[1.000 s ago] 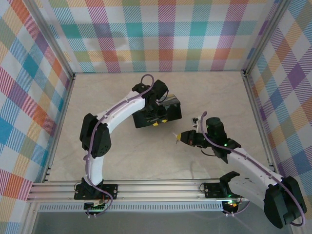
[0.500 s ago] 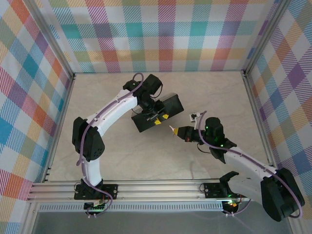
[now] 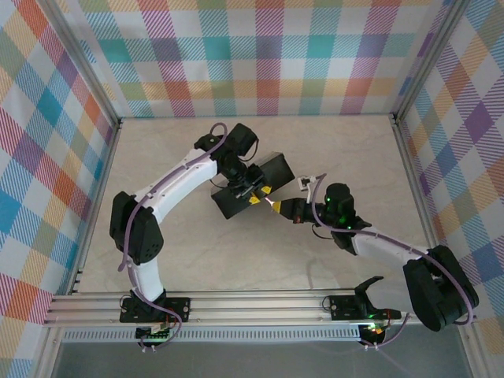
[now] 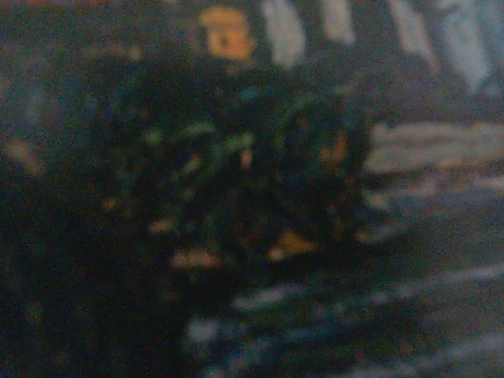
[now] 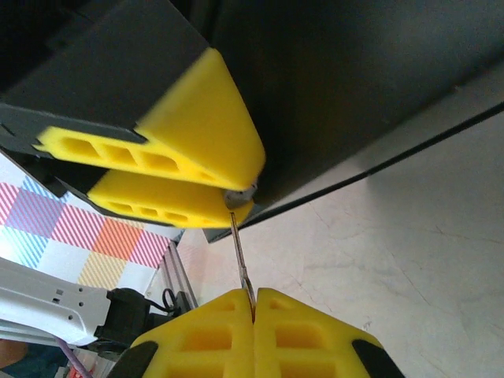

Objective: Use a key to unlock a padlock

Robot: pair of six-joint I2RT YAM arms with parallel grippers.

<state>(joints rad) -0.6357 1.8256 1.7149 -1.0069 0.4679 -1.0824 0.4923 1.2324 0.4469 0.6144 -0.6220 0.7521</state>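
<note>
Right hand [image 5: 253, 305] moved left, clamped on one key [image 5: 239, 250]; left hand [image 3: 253, 193] grip unclear.

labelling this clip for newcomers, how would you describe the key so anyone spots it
Find the black box mid-table. Just right of it, the right gripper pinches the key: a thin silver-grey metal sliver, far slimmer than the chunky yellow fingers gripping it.

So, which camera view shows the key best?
The right wrist view: the key is a thin blade pinched in the right gripper. The top view shows it as a tiny sliver; the left wrist view is too blurred.
</note>
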